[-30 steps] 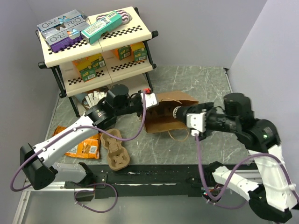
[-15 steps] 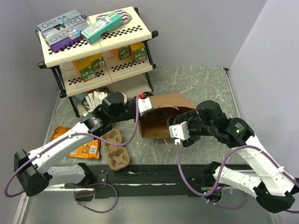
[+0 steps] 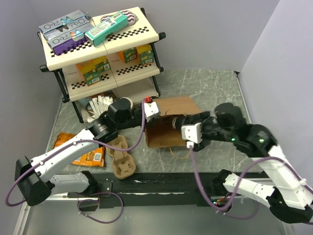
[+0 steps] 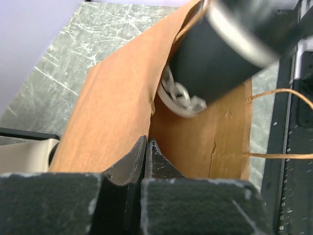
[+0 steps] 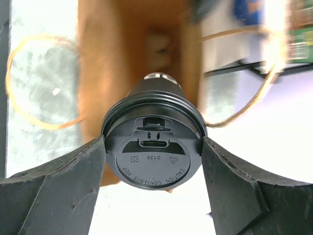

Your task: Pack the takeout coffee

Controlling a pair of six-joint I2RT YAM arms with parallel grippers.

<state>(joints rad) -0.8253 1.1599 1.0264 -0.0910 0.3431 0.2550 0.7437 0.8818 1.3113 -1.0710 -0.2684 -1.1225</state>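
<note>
Soft, even light is falling across the top view, casting faint shadows under the shelf rack (image 3: 146,30) behind the paper bag (image 3: 168,128). From the right wrist, everything beyond the bag is blowing out white and smearing, while the takeout coffee (image 5: 153,152) in front of it is showing crisp lid lettering.

The marbled table (image 3: 210,83) bears a shelf rack (image 3: 152,35), paper bag (image 3: 161,138), cup carrier (image 3: 121,159), orange packet (image 3: 85,155)

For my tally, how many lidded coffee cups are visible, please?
1: the takeout coffee, held by the right gripper at the mouth of the paper bag; more may be hidden inside.
</note>
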